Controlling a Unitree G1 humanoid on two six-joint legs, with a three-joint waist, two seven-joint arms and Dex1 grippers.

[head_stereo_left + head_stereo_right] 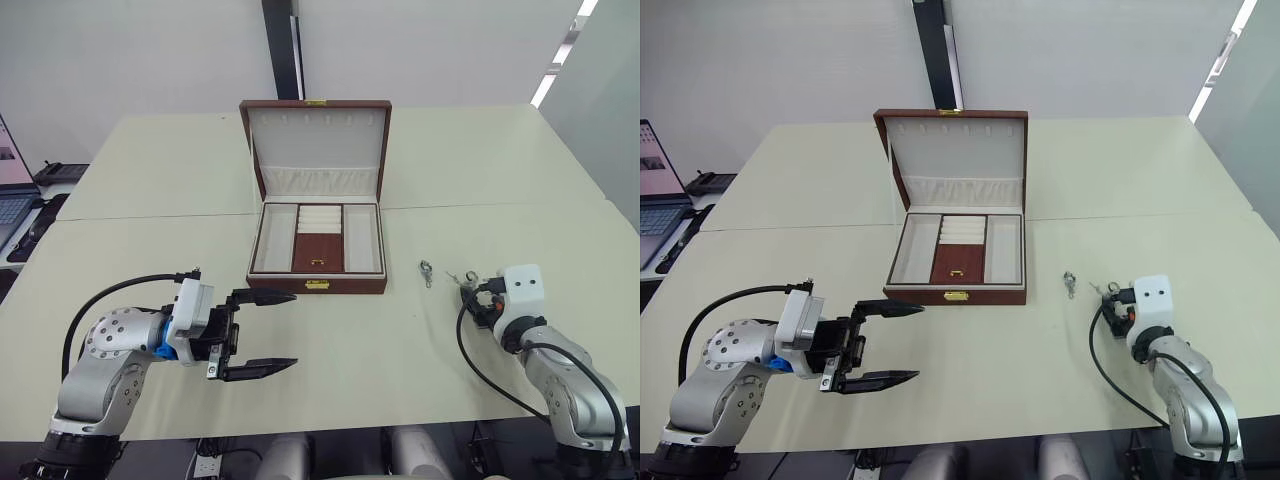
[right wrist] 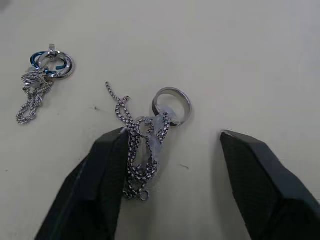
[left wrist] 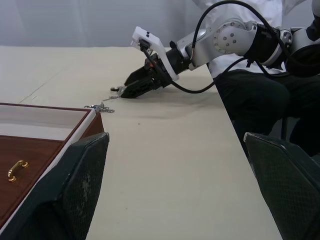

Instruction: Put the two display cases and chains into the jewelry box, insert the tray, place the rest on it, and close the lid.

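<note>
The jewelry box [image 1: 258,238] stands open mid-table with its lid [image 1: 316,135] upright. Inside are cream compartments and a brown section with a gold handle [image 1: 318,262]. The display cases are out of view, and the tray is in the box. One chain with a blue-ringed pendant [image 2: 47,75] lies on the table right of the box [image 1: 426,271]. A second chain with a silver ring [image 2: 145,145] lies between the fingers of my open right gripper [image 2: 172,132], touching one finger [image 2: 107,165]. My left gripper [image 1: 265,333] hovers open and empty near the box's front left corner.
A laptop [image 1: 655,190] and dark gear sit beyond the table's far left edge. A seam crosses the table behind the box. The right arm's black cable [image 1: 480,365] loops over the table near the front edge.
</note>
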